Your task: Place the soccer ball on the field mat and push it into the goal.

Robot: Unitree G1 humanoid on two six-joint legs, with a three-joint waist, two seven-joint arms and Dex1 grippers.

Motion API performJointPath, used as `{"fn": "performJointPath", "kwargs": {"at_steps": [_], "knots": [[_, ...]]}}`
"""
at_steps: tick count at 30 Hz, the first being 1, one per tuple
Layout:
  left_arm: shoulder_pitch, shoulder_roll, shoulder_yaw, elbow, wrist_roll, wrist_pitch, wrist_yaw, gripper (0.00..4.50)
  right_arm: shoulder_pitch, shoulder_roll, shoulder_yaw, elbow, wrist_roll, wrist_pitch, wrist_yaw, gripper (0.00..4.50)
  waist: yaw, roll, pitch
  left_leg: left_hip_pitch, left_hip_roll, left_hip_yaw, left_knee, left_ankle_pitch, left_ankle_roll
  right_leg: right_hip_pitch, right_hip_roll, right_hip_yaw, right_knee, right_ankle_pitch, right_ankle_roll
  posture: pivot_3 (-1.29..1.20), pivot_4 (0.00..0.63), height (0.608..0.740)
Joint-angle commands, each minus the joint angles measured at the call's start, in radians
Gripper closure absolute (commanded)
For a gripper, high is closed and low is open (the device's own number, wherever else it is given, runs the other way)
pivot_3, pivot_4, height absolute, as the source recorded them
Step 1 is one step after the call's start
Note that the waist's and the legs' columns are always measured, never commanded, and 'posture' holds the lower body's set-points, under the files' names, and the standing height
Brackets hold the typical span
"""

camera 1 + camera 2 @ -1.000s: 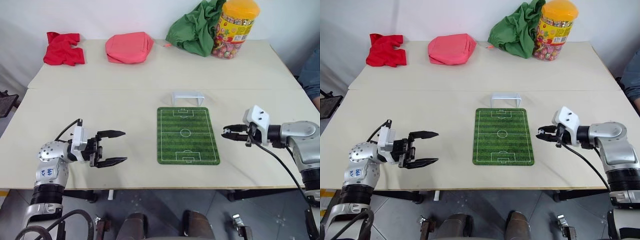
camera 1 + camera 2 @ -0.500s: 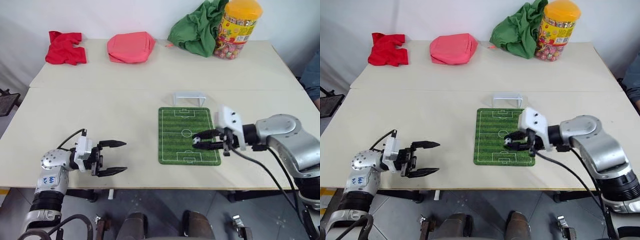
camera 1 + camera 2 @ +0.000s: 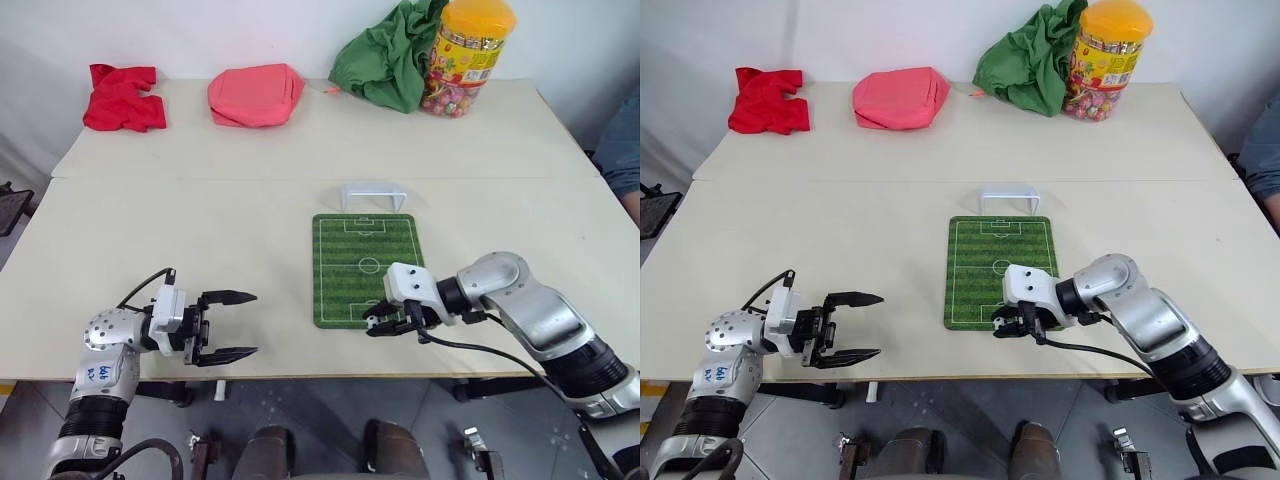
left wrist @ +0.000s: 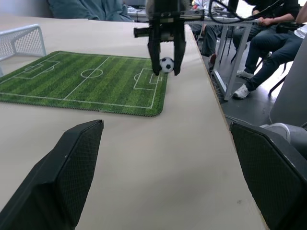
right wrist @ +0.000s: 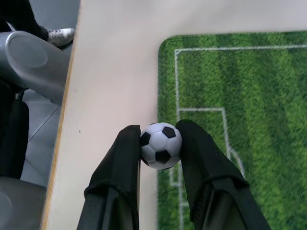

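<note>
Your right gripper (image 5: 160, 152) swung in from table's right side, dropped to mat's (image 3: 365, 240) near edge; fingers pinch ball (image 5: 161, 145) just over that edge. Release is next. Left gripper (image 3: 232, 326) wide open, empty, well apart. Goal (image 3: 374, 195) at far end; lane along mat looks unobstructed. Cloths, candy jar (image 3: 466, 55) far back.

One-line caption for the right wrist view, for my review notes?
Right pincer grips the soccer ball over the near edge of the field mat.
</note>
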Motion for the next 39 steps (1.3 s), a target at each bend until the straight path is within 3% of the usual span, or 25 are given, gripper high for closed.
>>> {"fn": "performJointPath", "kwargs": {"at_steps": [1, 17, 26, 39], "knots": [[0.031, 0.013, 0.025, -0.052, -0.031, 0.006, -0.021, 0.00, -0.028, 0.012, -0.007, 0.042, -0.017, -0.047, 0.024, 3.65, 0.000, 0.000, 0.000, 0.000, 0.000, 0.000, 0.000, 0.000, 0.000, 0.000, 0.000, 0.000, 0.000, 0.000, 0.000, 0.00, 0.150, 0.740], [0.045, 0.004, 0.031, -0.069, -0.027, 0.014, 0.004, 0.00, -0.051, 0.056, -0.014, 0.155, -0.069, -0.103, 0.040, 3.65, 0.000, 0.000, 0.000, 0.000, 0.000, 0.000, 0.000, 0.000, 0.000, 0.000, 0.000, 0.000, 0.000, 0.000, 0.000, 0.00, 0.150, 0.740], [0.021, -0.005, 0.026, -0.055, -0.026, 0.019, 0.012, 0.00, -0.048, 0.042, -0.042, 0.127, -0.059, -0.083, 0.035, 0.64, 0.000, 0.000, 0.000, 0.001, 0.000, 0.000, 0.000, 0.000, 0.000, 0.000, 0.000, 0.000, 0.000, 0.000, 0.000, 0.00, 0.150, 0.740], [-0.015, -0.021, 0.021, -0.029, -0.022, 0.027, 0.007, 0.00, -0.051, 0.029, -0.100, 0.045, -0.015, -0.016, 0.039, 0.64, 0.001, 0.000, 0.000, 0.000, 0.000, 0.000, 0.000, 0.000, 0.000, 0.000, 0.000, 0.000, 0.000, 0.000, 0.000, 0.00, 0.150, 0.740]]}}
